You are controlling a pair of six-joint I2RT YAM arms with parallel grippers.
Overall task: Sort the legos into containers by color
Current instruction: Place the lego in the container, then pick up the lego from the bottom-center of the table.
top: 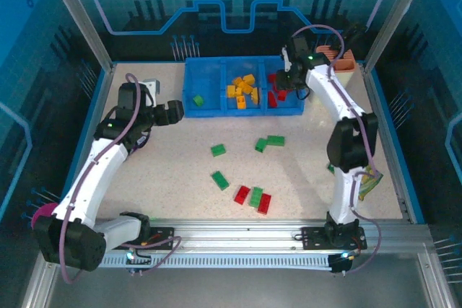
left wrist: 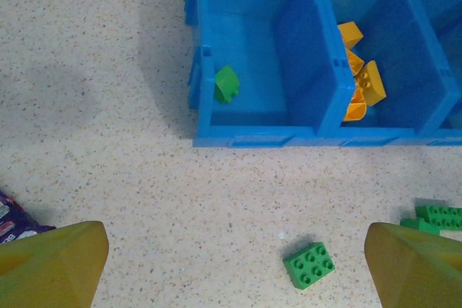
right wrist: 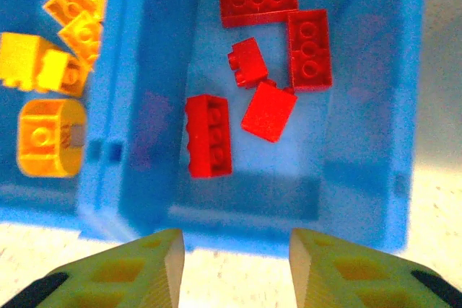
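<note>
Left arm [top: 101, 160] bent, jaws wide apart, right arm [top: 330, 93] extended forward, jaws parted

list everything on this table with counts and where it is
blue plastic three-compartment bin tray: one, blue, far middle of table
green plastic bricks: at least six, green, one in left compartment, rest loose on table
orange-yellow plastic bricks: several, orange-yellow, middle compartment
red plastic bricks: seven, red, five in right compartment, two loose near front
purple crinkled packet: one, purple, beside left hand
left hand: open, before tray
right hand: open, above red bricks
</note>
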